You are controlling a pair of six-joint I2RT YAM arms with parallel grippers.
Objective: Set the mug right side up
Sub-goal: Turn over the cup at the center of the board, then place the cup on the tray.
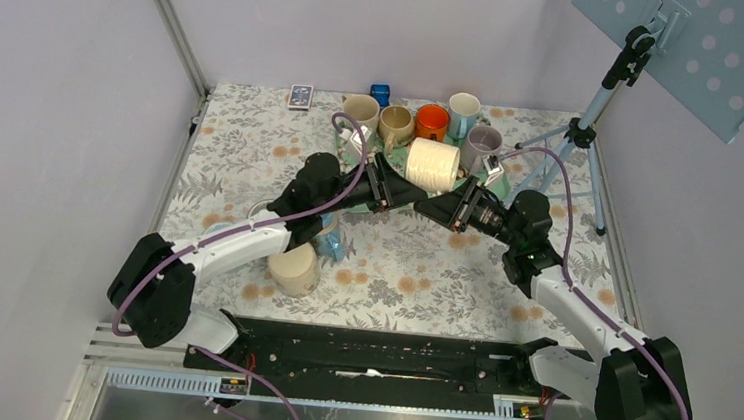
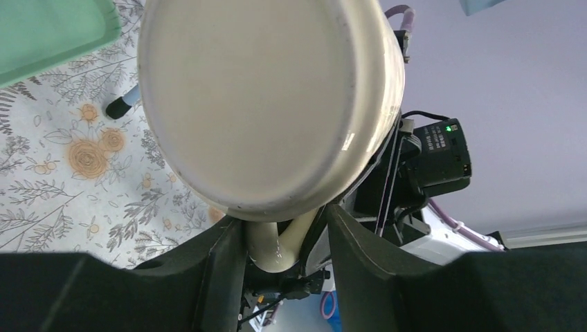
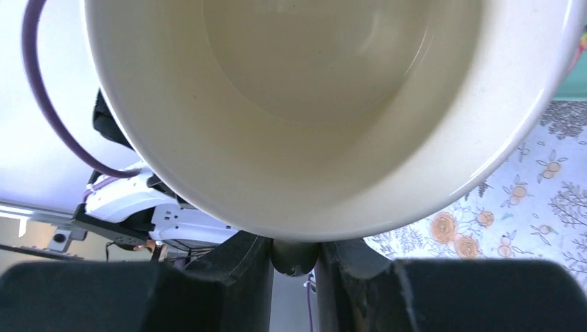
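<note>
The cream mug (image 1: 433, 165) hangs on its side above the table between both arms. In the left wrist view its flat base (image 2: 263, 104) fills the frame and its handle (image 2: 277, 245) sits between the fingers of my left gripper (image 2: 285, 238). That gripper is open: the handle rests against one finger with a gap to the other. The right wrist view looks into the mug's open mouth (image 3: 325, 83). My right gripper (image 3: 294, 257) is shut on the handle just below the rim. In the top view the left gripper (image 1: 390, 187) and the right gripper (image 1: 445, 208) meet under the mug.
A green tray (image 1: 495, 188) at the back holds several upright mugs, among them an orange one (image 1: 432, 121) and a grey one (image 1: 482, 141). An upside-down cream mug (image 1: 294, 270) and a blue floral mug (image 1: 332, 237) stand by the left arm. A tripod (image 1: 580, 136) stands at the right.
</note>
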